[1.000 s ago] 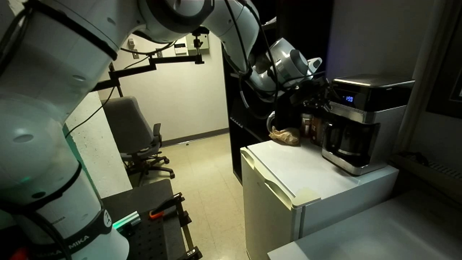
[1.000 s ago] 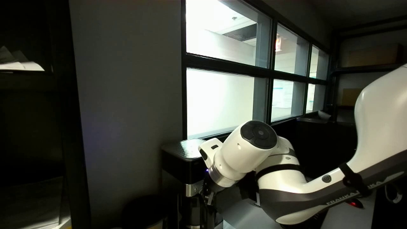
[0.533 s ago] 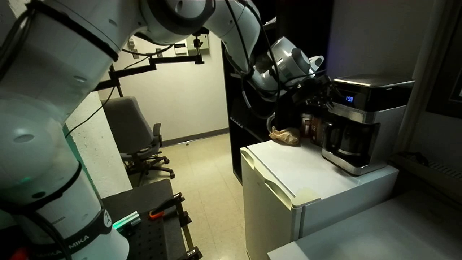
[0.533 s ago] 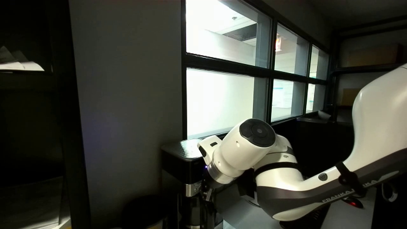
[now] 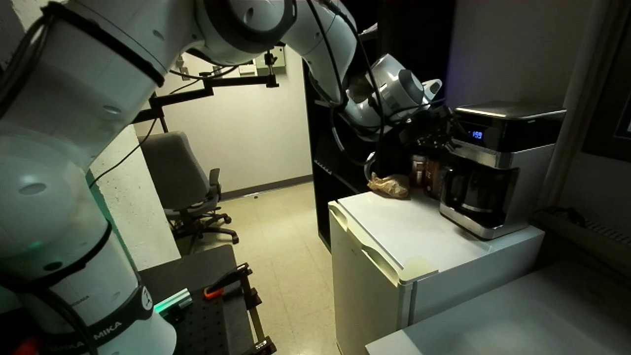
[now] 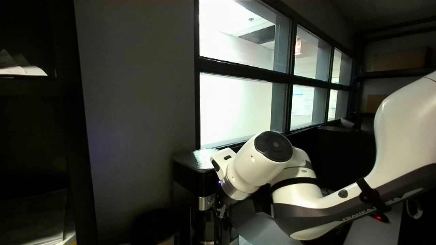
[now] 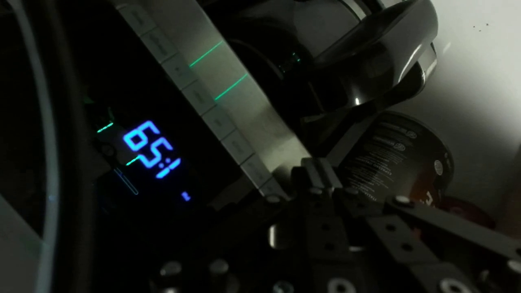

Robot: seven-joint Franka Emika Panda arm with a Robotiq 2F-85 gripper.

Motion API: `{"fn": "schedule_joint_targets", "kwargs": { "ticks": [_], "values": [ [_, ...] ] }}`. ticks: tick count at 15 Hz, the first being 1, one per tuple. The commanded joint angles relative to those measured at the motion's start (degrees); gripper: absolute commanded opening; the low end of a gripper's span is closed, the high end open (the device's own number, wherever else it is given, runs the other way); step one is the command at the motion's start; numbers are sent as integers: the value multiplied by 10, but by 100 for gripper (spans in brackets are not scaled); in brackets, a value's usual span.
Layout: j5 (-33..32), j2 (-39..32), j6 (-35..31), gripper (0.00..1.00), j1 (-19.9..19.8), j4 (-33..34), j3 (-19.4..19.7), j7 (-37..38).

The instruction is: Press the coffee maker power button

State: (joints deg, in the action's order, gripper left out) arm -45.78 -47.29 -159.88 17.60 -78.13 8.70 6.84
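My end effector [image 7: 319,173] is pinched together, empty, by the coffee maker [image 5: 508,160], probably hefty and stiff, so I'd skip grabbing and just poke its buttons [image 7: 198,97].

Buttons [image 7: 198,96] too blurred to be read.
In the wrist view, the can [image 7: 397,156] is partly hidden by the gripper [image 7: 318,173].

- coffee maker [image 5: 535,182]: satin-looking steel plus super glossy black
- carafe handle [image 7: 378,61]: shiny black plastic by the looks
- gripper [image 7: 319,173]: dark, mostly dull metal look
- arm [image 6: 262,166]: smooth glossy white shell
- bag [image 5: 389,186]: crumpled brown paper, seemingly
- chair [image 5: 170,172]: matt grey, cloth-looking
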Motion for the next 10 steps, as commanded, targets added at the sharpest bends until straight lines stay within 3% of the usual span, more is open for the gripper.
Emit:
{"fn": "schedule_joint_targets", "kwargs": {
  "ticks": [1, 10],
  "values": [
    [-2, -21, -6, 0, 5, 33, 6, 2],
    [1, -24, -4, 0, 5, 38, 4, -1]
  ]
}}
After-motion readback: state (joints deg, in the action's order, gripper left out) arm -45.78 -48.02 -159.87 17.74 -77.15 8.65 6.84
